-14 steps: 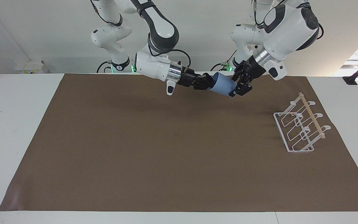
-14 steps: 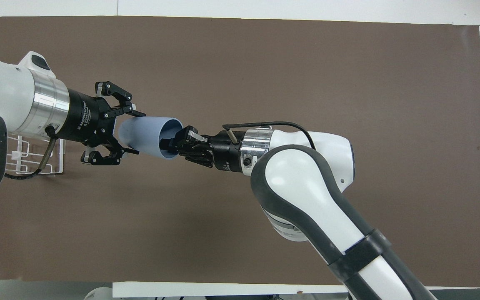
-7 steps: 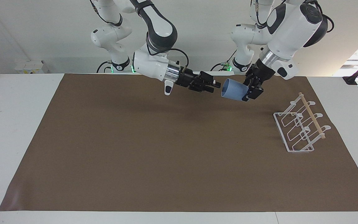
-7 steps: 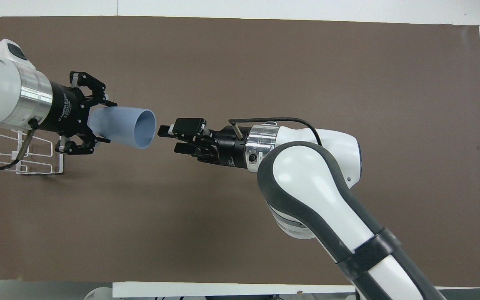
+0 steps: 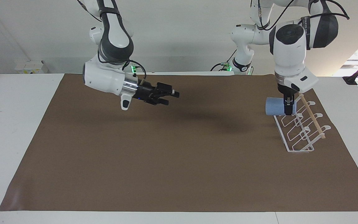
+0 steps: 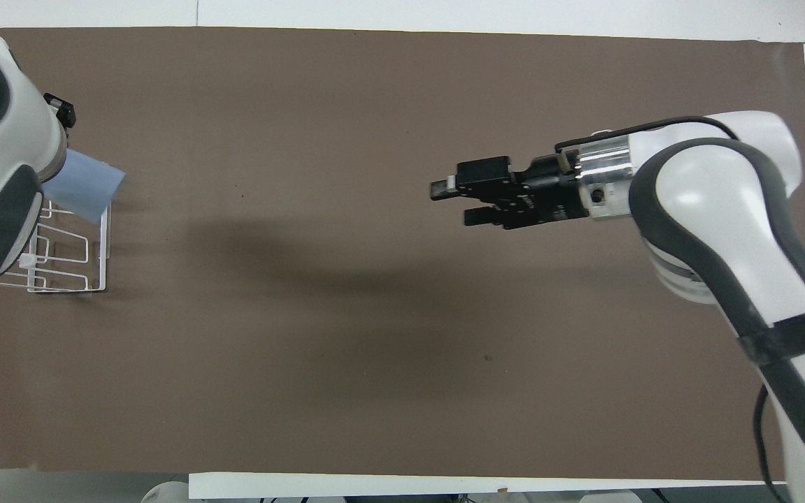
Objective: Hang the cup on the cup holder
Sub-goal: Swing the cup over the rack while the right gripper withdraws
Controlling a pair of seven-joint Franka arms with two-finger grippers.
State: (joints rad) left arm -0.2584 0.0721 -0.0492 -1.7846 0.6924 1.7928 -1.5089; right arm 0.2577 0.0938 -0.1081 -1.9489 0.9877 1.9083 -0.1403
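The light blue cup lies on its side in my left gripper, which points down and is shut on the cup's base end. The cup hangs over the end of the white wire cup holder that is farther from the robots. I cannot tell if the cup touches the rack. In the overhead view the cup sticks out from under the left arm, over the cup holder. My right gripper is open and empty over the mat; it also shows in the overhead view.
A brown mat covers most of the white table. The cup holder stands at the left arm's end of the mat.
The left gripper has carried the cup from the middle to over the cup holder and now points down. The right gripper, free of the cup, has pulled back toward the right arm's end.
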